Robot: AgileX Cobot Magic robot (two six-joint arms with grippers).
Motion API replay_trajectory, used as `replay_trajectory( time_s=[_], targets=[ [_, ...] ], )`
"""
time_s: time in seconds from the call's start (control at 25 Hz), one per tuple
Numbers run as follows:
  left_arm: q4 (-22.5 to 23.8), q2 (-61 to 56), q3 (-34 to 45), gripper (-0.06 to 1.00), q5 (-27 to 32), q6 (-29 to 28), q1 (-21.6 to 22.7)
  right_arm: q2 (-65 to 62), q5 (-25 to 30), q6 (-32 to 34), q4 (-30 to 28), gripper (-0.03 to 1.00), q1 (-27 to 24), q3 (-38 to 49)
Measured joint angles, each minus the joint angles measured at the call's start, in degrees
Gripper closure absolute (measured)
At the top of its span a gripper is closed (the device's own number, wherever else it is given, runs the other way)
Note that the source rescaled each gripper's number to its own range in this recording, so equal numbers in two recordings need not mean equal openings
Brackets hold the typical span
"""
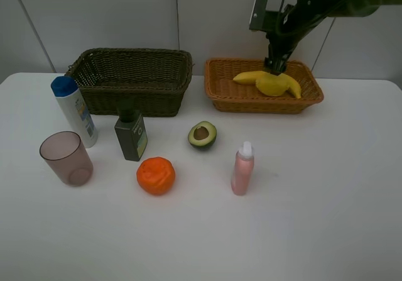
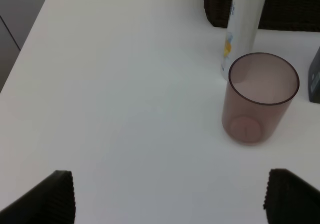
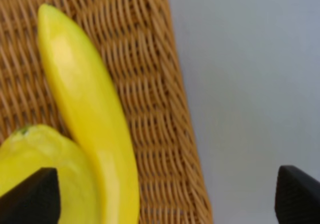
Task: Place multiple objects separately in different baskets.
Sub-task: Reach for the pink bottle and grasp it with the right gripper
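Over the tan basket (image 1: 220, 99), your right end effector (image 1: 274, 64) hangs with its jaws wide and nothing between them. The banana (image 1: 246, 77) and lemon (image 1: 271, 86) lie touching inside that basket, so two of eight items look done. On the bench (image 1: 314, 199) wait the orange (image 1: 156, 175), avocado (image 1: 202, 134), blue-capped bottle (image 1: 74, 111), green bottle (image 1: 130, 136), pink bottle (image 1: 242, 170) and cup (image 1: 66, 158). Nothing shows in the dark basket (image 1: 132, 95). Your left end effector (image 2: 170, 199) is wide too, holding nothing, near the cup. Six items remain, by my reckoning.
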Motion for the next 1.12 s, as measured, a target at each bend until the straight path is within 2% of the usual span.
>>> replay_trajectory(
  time_s=[0.28,0.48,0.72,1.12],
  targets=[
    [0.00,0.00,0.00,-0.06,0.00,0.00,0.00,0.00,-0.10,0.00,3.55,0.12,0.00,0.00],
    [0.00,0.00,0.00,-0.06,0.00,0.00,0.00,0.00,0.09,0.00,3.79,0.12,0.00,0.00],
    [0.00,0.00,0.00,-0.06,0.00,0.00,0.00,-0.06,0.09,1.70,3.79,0.03,0.00,0.00],
    [0.00,0.00,0.00,-0.06,0.00,0.00,0.00,-1.69,1.54,4.81,3.79,0.03,0.13,0.00]
  ],
)
